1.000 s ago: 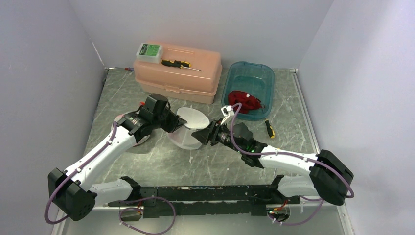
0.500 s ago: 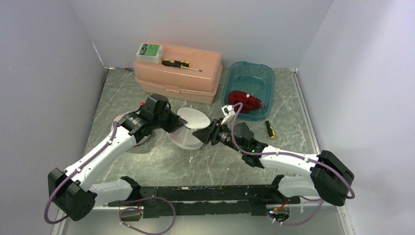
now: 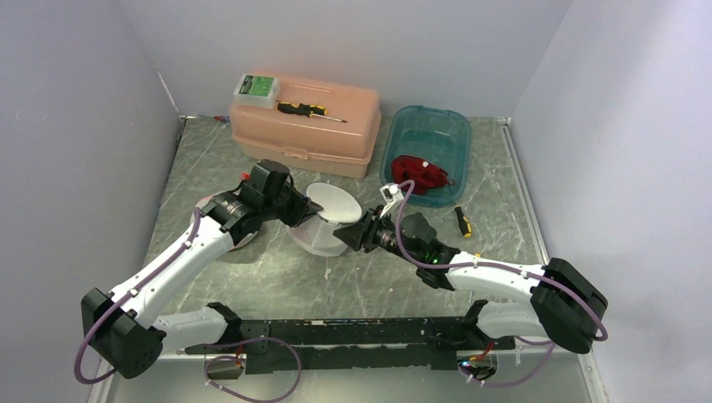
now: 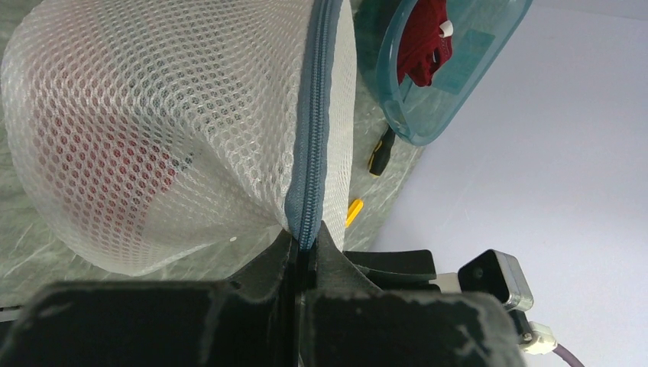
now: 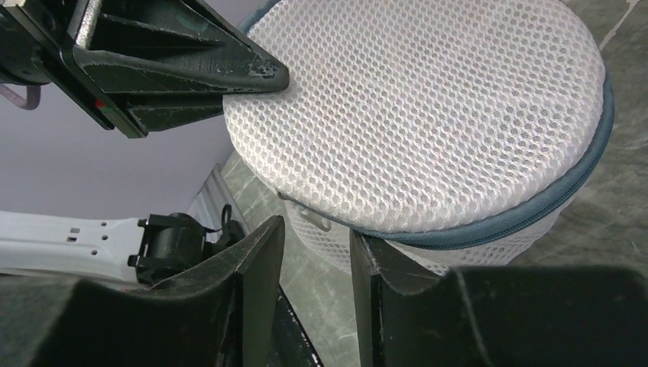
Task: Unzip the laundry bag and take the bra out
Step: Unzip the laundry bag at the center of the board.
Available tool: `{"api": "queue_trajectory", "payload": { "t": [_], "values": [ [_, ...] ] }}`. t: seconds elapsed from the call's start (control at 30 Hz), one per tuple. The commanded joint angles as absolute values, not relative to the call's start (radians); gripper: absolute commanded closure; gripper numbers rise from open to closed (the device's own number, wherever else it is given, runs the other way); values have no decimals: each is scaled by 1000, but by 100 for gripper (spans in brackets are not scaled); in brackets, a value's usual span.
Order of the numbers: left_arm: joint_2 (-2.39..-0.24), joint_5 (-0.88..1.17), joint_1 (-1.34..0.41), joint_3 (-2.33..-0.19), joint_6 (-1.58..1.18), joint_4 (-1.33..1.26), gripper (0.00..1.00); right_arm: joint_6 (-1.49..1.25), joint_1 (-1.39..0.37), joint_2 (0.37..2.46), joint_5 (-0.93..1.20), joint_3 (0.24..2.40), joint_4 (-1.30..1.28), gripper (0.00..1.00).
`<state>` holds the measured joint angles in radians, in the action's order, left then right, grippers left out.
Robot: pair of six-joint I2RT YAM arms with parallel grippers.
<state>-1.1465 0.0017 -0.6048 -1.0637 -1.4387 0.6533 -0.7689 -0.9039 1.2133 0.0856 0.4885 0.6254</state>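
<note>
Left wrist: bra (image 4: 103,157), red blur behind laundry bag (image 4: 191,84) mesh

Left arm (image 3: 180,252) forward and inward, jaws tightly together; right arm (image 3: 495,273) leftward, jaws slightly apart.

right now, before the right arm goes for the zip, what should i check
1. Bag anchored: ok. The left gripper is shut on the seam edge of the laundry bag, right at the zipper.
2. Right gripper ready: ok, jaws apart and holding nothing.
3. Zipper pull lined up: ok. A small metal tab sits just ahead of the gap between the fingers.
4. Pull gripped: not ok, nothing touches it yet.
5. Zipper open: not ok, it is closed along every stretch in view.
6. Bra inside: ok, red fabric shows through the mesh.
</note>
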Motion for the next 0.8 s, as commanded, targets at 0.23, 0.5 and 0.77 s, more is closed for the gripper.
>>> {"api": "queue_trajectory", "payload": {
  "t": [0.23,0.5,0.77],
  "values": [
    [-1140,2,-625,-1121,-1455,611,97,-727,-899,1186,79,493,712,61],
    [-1141,2,-629,-1117,-1457,609,97,-723,-899,1180,77,496,717,72],
    [-1144,2,-629,-1112,-1456,606,97,-721,-898,1168,73,478,717,89]
  ]
}}
